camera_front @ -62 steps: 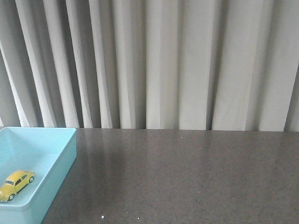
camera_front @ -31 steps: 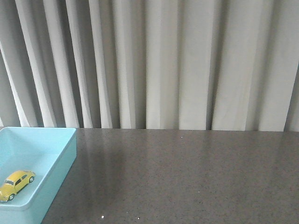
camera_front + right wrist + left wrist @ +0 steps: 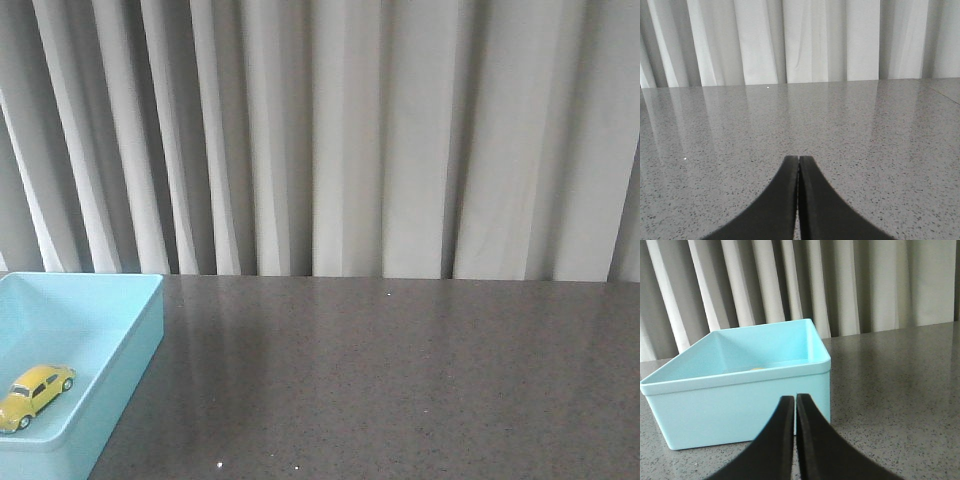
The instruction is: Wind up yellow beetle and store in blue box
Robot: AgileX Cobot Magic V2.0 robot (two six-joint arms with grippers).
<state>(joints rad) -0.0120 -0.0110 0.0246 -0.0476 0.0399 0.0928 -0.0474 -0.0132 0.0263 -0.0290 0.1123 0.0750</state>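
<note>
The yellow beetle stands on its wheels inside the blue box at the front view's lower left. In the left wrist view the blue box stands just beyond my left gripper, and only a sliver of the beetle's yellow roof shows over the near wall. The left gripper is shut and empty, outside the box. My right gripper is shut and empty, low over bare grey table. Neither gripper shows in the front view.
The grey speckled table stretches right of the box. Pleated pale curtains hang along the table's far edge.
</note>
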